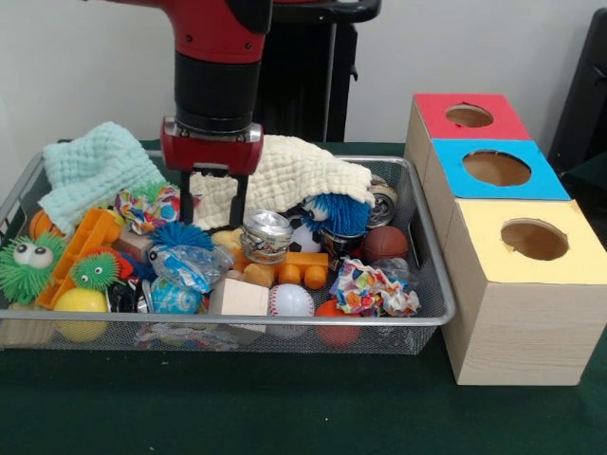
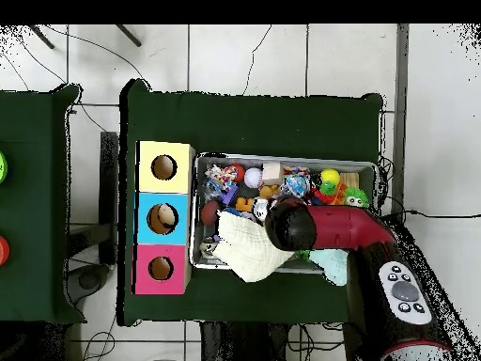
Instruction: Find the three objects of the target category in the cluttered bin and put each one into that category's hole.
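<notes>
My gripper (image 1: pixel 211 214) hangs open over the back middle of the wire mesh bin (image 1: pixel 285 322), with nothing between its fingers. Its tips are just in front of a white quilted cloth (image 1: pixel 294 169) and above a blue spiky ball (image 1: pixel 180 235) and a silver tin (image 1: pixel 266 235). The bin holds several toys: a baseball (image 1: pixel 290 300), a yellow ball (image 1: pixel 81 301), a brown ball (image 1: pixel 384 243), a green fuzzy creature (image 1: pixel 24 265), crumpled colourful paper (image 1: pixel 375 289) and a wooden block (image 1: pixel 237 298). In the overhead view the arm (image 2: pixel 329 226) hides the gripper.
Three wooden boxes stand beside the bin, each with a round hole: red top (image 1: pixel 469 116), blue top (image 1: pixel 496 168), yellow top (image 1: pixel 534 239). A mint cloth (image 1: pixel 95 169) fills the bin's back left corner. Overhead, the white cloth (image 2: pixel 249 246) drapes over the bin (image 2: pixel 287 157) edge.
</notes>
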Action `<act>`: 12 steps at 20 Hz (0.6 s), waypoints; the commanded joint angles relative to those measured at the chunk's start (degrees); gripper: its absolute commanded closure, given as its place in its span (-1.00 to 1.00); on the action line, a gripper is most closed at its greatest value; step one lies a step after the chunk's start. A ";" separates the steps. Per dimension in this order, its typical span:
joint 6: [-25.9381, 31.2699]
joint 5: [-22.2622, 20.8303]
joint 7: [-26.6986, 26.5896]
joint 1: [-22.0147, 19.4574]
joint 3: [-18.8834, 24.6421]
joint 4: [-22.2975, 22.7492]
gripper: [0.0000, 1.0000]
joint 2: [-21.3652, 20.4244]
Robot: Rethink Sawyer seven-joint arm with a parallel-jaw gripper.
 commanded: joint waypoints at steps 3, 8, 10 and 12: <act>-5.54 8.76 21.66 2.78 -6.32 7.09 -1.00 -0.42; -10.05 11.96 25.91 4.23 -8.94 8.90 -1.00 0.98; -11.11 13.29 27.26 4.90 -9.87 9.37 -1.00 1.46; -11.66 14.04 26.86 4.63 -9.65 9.24 -1.00 1.98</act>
